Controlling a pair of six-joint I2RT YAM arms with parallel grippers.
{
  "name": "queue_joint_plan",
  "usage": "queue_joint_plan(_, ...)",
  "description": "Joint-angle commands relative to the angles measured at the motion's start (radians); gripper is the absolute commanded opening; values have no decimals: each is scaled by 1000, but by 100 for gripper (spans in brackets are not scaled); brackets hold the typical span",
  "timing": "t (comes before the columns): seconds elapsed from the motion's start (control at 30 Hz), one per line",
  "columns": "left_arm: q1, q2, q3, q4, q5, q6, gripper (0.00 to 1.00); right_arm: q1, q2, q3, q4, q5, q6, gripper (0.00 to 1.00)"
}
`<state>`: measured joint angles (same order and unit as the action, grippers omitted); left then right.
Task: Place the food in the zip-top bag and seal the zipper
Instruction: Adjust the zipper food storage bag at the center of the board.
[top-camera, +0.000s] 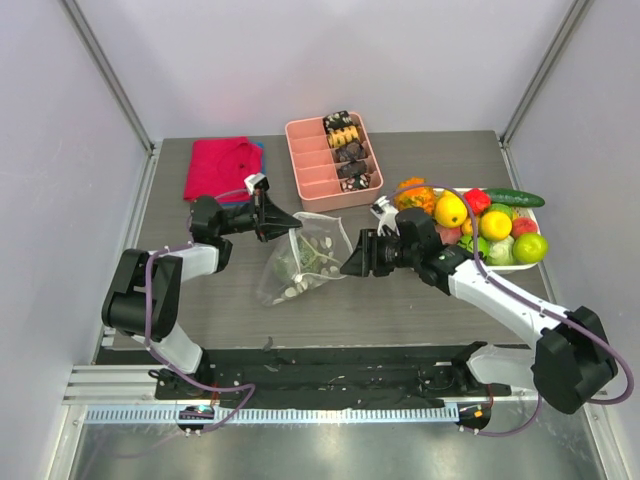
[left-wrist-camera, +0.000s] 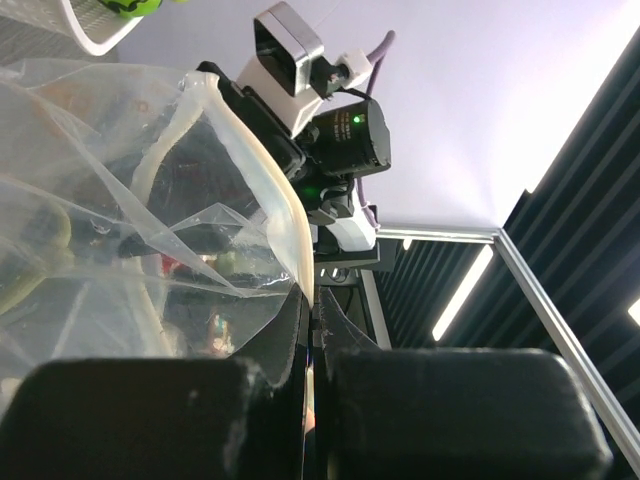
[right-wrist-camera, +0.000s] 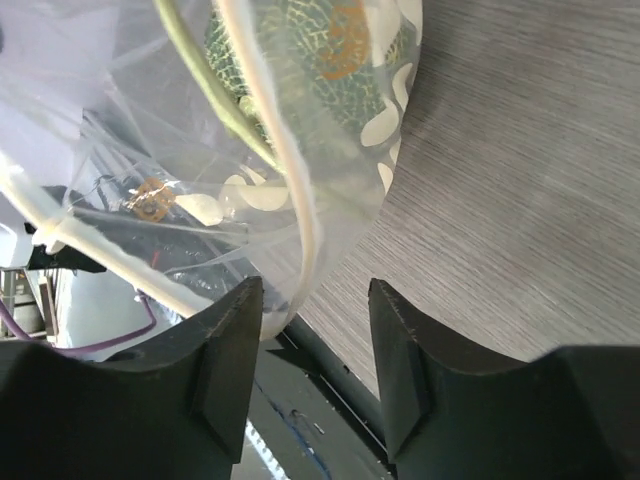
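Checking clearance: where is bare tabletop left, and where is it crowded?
Free: the table strip between zip-top bag and near edge; the back corner between pink tray and fruit plate. Crowded: centre, left tool and right tool at the bag.

The overhead view is bright, evenly lit and sharp throughout, with only faint soft shadows on the table (top-camera: 420, 300). In the left wrist view, ceiling light strips (left-wrist-camera: 462, 292) glare white, and the dark left fingers (left-wrist-camera: 140, 420) sit blurred up close. The right fingers (right-wrist-camera: 120, 400) are likewise soft and shadowed, and the zip-top bag (right-wrist-camera: 300, 150) glints with pale highlights
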<state>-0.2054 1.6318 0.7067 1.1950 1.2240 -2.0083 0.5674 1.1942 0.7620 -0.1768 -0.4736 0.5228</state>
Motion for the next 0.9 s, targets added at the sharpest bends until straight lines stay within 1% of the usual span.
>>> queue_joint_plan(0.0,0,-18,7,60,6,-133,0,3,11,13,125,0,79,47)
queue_joint_plan(0.07,1,-23,2,57,12,-127,0,3,18,17,134,1,83,43)
queue_joint_plan(0.1,0,-27,-1,52,14,-124,0,5,25,25,138,0,86,24)
queue_joint_plan(0.17,1,-41,-6,32,20,-100,0,5,28,30,146,-14,98,7)
queue_joint_plan(0.2,0,-47,-10,19,31,-84,0,3,24,37,143,-22,98,1)
queue_joint_plan(0.27,0,-79,-12,-35,49,-31,0,0,5,45,135,-45,109,1)
queue_joint_plan(0.33,1,-122,-4,-90,72,17,0,-3,-48,63,126,-68,117,1)
queue_joint_plan(0.37,1,-191,7,-270,78,143,0,-3,-70,82,111,-88,117,1)
queue_joint_plan(0.4,1,-234,52,-451,81,260,0,-1,-93,92,96,-94,114,1)
queue_joint_plan(0.43,0,-280,106,-727,62,493,0,-3,-144,102,82,-100,112,1)
queue_joint_plan(0.47,1,-327,202,-1201,4,789,0,-1,-172,126,45,-105,108,1)
queue_joint_plan(0.5,-9,-346,420,-1819,-200,1320,0,-3,-194,140,21,-114,97,1)
queue_joint_plan(0.53,-82,-337,500,-2000,-298,1453,0,-1,-226,157,-12,-118,80,1)
queue_joint_plan(0.57,-113,-325,573,-2120,-392,1535,0,-1,-232,192,-88,-120,60,1)
queue_joint_plan(0.6,-127,-316,649,-2235,-447,1594,0,-1,-238,203,-116,-132,40,1)
queue_joint_plan(0.67,-131,-337,668,-2259,-535,1583,0,-4,-257,221,-168,-144,3,1)
queue_joint_plan(0.7,-132,-390,663,-2252,-553,1564,0,-3,-258,230,-173,-180,-3,1)
queue_joint_plan(0.77,-141,-449,649,-2240,-589,1539,0,0,-258,276,-197,-189,-46,1)
queue_joint_plan(0.83,-179,-527,602,-2212,-609,1557,0,0,-255,290,-226,-181,-99,1)
queue_joint_plan(0.87,-248,-546,578,-2214,-732,1569,0,0,-257,272,-234,-180,-106,1)
